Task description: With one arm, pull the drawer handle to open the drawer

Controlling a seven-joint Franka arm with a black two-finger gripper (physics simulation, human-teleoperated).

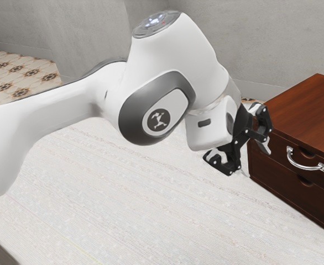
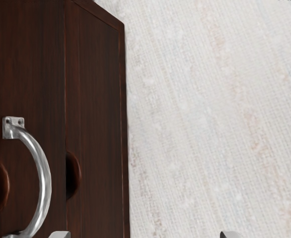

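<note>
A dark red-brown wooden cabinet [image 1: 308, 110] stands at the exterior view's right. Its top drawer front [image 1: 311, 157] carries a curved silver handle [image 1: 304, 160] and sits flush with the drawer below. My black gripper [image 1: 255, 159] hangs open just off the cabinet's near front corner, a short way to the left of the handle and not touching it. In the wrist view the handle [image 2: 38, 173] arches over the dark drawer front [image 2: 96, 99]. One of my fingertips [image 2: 60, 234] shows near the handle's end and the other far off over the tabletop.
The cabinet rests on a pale textured tabletop [image 1: 151, 210] that stretches wide toward the exterior view's left and front. A lower drawer [image 1: 306, 190] with a recess sits under the top one. A grey wall [image 1: 272, 38] and a patterned tile floor [image 1: 18, 77] lie behind.
</note>
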